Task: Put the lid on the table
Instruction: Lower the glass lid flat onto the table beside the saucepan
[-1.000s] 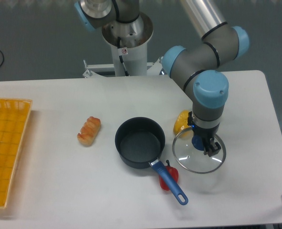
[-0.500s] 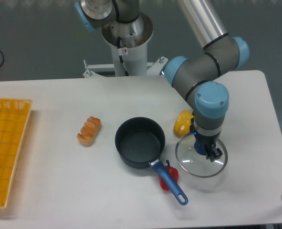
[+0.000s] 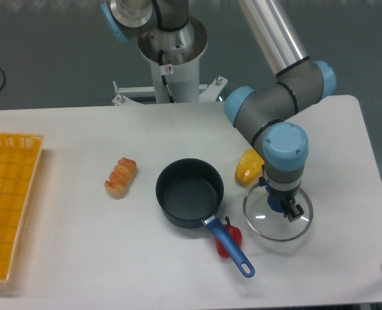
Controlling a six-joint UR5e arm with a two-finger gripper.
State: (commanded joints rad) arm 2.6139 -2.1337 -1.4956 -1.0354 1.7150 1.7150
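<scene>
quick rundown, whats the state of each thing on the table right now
lid: off the saucepan, right of it, gripper on its knob
gripper: on the lid's centre knob, jaws hard to read
saucepan: uncovered, empty, upright
yellow item: lying beside the lid's far edge
pastry: lying loose on the table
red item: partly under the saucepan handle
yellow mesh tray: flat, at left edge

A white bench (image 3: 68, 258) is carrying a yellow mesh tray (image 3: 7, 206) at its left edge, a bread roll (image 3: 120, 177), a dark saucepan (image 3: 190, 193), a red item (image 3: 231, 235), a yellow item (image 3: 249, 166) and a glass lid (image 3: 263, 219).
</scene>
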